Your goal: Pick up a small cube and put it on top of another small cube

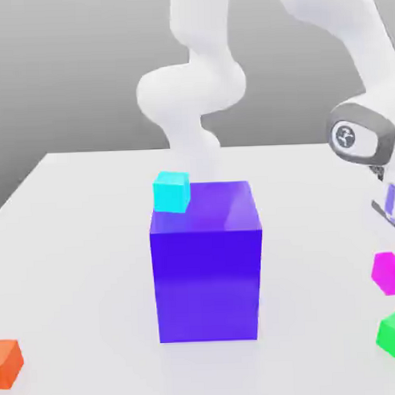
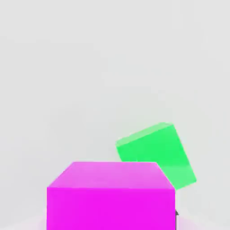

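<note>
reaching down at the exterior view's right edge, the arm carries the magenta cube (image 1: 388, 272) just above the green cube (image 1: 394, 335); the pincer's grip state cannot be told, cut off there.

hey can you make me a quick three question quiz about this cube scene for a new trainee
1. True or false: the magenta cube already sits on the green cube.
2. Which cube rests on top of the purple block? A orange, B cyan, C green.
3. Fill in: the orange cube lies near the exterior view's ____ edge.

Key: 1 false; 2 B, the cyan cube; 3 left.
</note>
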Controlling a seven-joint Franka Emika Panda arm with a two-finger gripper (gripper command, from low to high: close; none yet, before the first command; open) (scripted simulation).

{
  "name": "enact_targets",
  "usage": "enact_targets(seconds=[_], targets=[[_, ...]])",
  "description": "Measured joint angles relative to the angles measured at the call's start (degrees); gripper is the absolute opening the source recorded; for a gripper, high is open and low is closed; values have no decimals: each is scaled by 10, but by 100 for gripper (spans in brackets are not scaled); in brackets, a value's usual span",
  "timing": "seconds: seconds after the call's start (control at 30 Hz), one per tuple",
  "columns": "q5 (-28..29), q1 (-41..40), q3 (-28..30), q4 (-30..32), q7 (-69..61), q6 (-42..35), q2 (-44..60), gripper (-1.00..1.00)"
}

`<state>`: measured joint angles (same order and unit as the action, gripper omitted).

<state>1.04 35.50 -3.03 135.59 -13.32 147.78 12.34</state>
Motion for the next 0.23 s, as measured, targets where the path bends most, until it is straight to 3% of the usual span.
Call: enact_targets(seconds=[0.1, 0.13, 0.23], targets=[[6, 2, 4, -13, 3, 43, 55, -100], [8, 3, 6, -15, 4, 59, 74, 100], [8, 3, 6, -15, 4, 59, 74, 100]])
